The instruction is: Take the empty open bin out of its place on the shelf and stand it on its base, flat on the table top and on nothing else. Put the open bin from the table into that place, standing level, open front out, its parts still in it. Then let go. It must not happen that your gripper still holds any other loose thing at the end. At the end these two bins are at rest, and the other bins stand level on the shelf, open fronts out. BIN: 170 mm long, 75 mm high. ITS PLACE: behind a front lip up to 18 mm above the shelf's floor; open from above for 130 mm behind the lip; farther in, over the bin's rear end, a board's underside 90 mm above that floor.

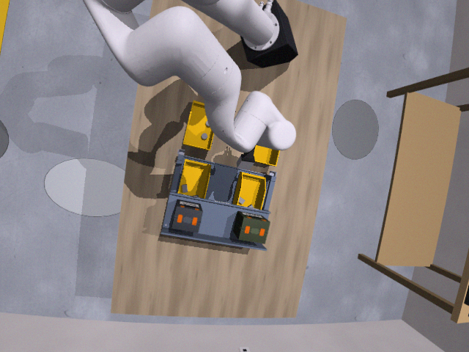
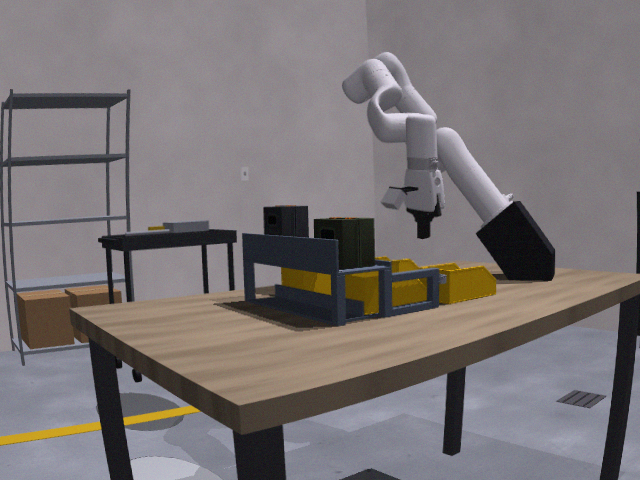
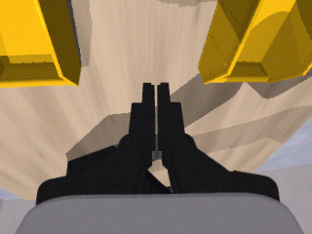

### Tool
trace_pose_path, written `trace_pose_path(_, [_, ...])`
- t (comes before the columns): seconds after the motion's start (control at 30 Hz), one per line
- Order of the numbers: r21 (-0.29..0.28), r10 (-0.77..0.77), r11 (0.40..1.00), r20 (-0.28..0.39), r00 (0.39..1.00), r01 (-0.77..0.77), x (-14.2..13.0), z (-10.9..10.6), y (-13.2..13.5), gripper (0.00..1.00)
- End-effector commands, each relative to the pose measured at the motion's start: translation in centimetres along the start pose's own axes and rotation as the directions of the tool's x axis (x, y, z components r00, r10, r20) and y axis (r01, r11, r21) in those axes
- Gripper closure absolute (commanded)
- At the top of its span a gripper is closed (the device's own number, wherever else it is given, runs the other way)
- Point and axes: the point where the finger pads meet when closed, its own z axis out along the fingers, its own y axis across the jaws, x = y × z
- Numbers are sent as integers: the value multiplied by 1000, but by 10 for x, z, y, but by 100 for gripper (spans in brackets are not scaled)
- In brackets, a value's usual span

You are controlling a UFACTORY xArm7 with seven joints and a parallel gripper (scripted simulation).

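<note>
The blue-grey shelf [image 1: 218, 204] stands mid-table and also shows in the side view [image 2: 330, 281]. It holds a yellow bin at the left [image 1: 193, 177] and one at the right [image 1: 250, 190], each with grey parts. The middle place [image 1: 221, 183] between them holds no bin. A yellow bin with grey parts [image 1: 198, 127] stands on the table behind the shelf. An empty yellow bin [image 1: 267, 154] stands on the table, partly hidden under the arm. My gripper [image 2: 423, 229] is shut on nothing, well above the table. In the wrist view its fingers hang over bare wood between two yellow bins.
A black box [image 1: 185, 219] and a green box [image 1: 251, 229] stand on the shelf's upper board. The arm's black base [image 1: 270, 41] sits at the table's far end. A metal rack [image 2: 62, 206] and a side table [image 2: 168, 237] stand off the table.
</note>
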Motion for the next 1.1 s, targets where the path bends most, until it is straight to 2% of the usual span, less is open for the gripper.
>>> trace_pose_path(0.0, [86, 23, 996, -24, 999, -20, -3, -5, 42, 100])
trace_pose_path(0.03, [95, 38, 995, -37, 999, -35, -3, -5, 53, 100])
trace_pose_path(0.1, [95, 38, 995, -37, 999, -35, -3, -5, 53, 100])
trace_pose_path(0.27, [121, 94, 989, -94, 991, -83, -2, -7, 87, 100])
trace_pose_path(0.53, [124, 103, 988, -104, 989, -90, -2, -8, 92, 100])
trace_pose_path(0.57, [124, 103, 988, -104, 989, -90, -2, -8, 92, 74])
trace_pose_path(1.07, [124, 103, 988, -104, 989, -90, -2, -8, 92, 74])
